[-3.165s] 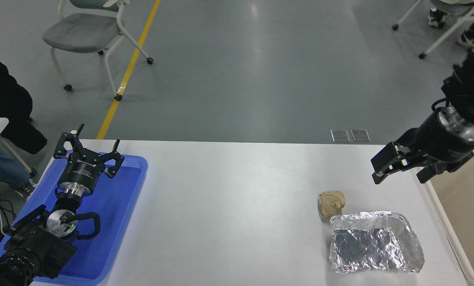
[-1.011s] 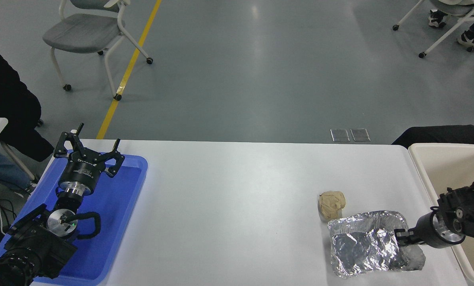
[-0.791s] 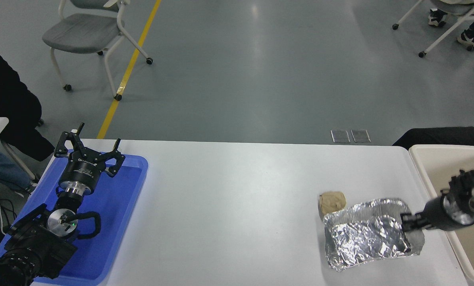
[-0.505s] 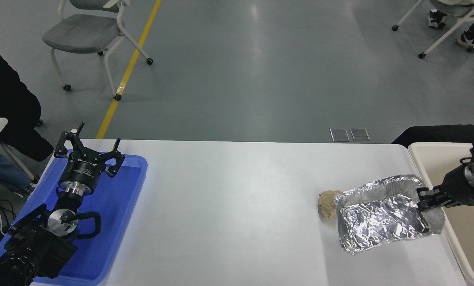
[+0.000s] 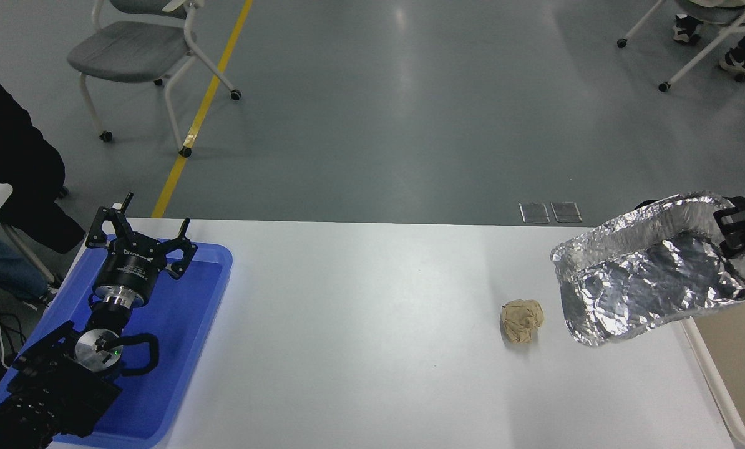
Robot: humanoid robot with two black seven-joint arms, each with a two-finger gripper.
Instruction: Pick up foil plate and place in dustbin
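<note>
I've got the foil plate (image 5: 650, 274) up off the worktop (image 5: 372, 349) at the right of the frame, tilted, my right gripper (image 5: 739, 232) clenched on its right rim. It looks light and crushable, so the rim is the place to hold. Half a second ago it hung lower, hiding the paper ball (image 5: 521, 320); it's now nearer the dustbin (image 5: 712, 380). The left gripper (image 5: 138, 244) sits parked, jaws spread, over the blue tray (image 5: 191, 324).

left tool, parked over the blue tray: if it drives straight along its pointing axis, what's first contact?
Probably nothing on the table. The left tool points up-picture over the blue tray's far rim, toward bare floor. Depth is unclear.
</note>
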